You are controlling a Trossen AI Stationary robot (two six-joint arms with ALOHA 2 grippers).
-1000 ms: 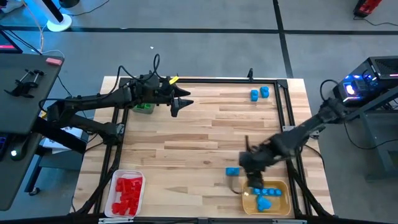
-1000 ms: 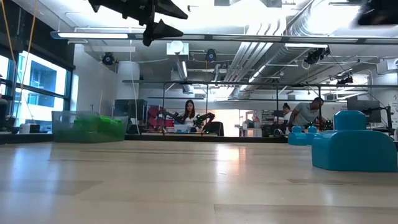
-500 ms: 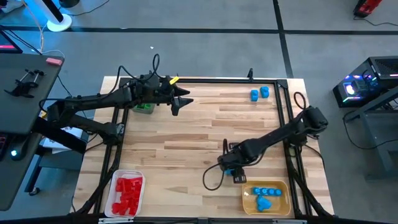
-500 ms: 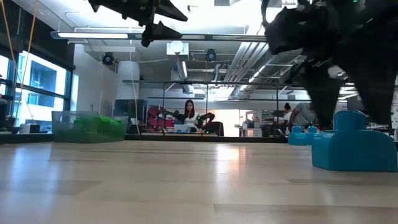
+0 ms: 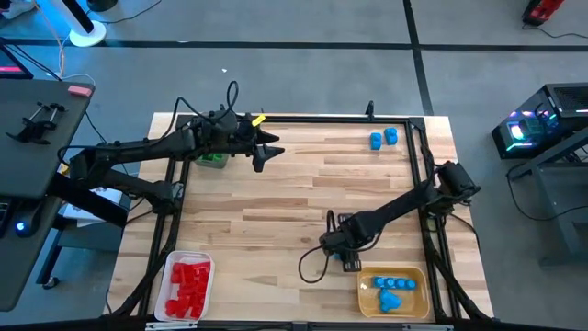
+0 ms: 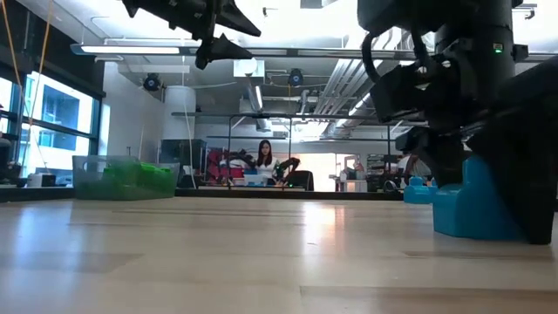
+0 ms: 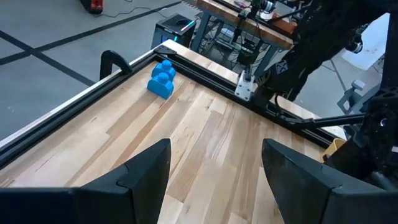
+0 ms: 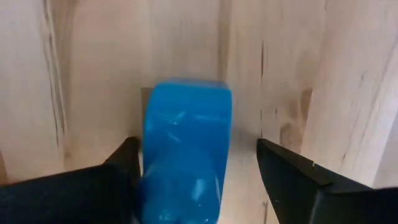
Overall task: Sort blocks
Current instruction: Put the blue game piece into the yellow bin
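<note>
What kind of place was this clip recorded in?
Most likely a robotics lab or open workshop: exposed ceiling ducts overhead, people at benches behind the wooden table, and a lit computer tower beside the rig.

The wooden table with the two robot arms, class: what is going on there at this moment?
The robot is sorting blocks by colour. The right end effector is low over a loose blue block on the table, open fingers either side, not yet gripping, beside the yellow tray of blue blocks. The left end effector hovers open near the tray of green blocks. Red blocks fill a white tray, and two blue blocks wait at the far corner.
</note>
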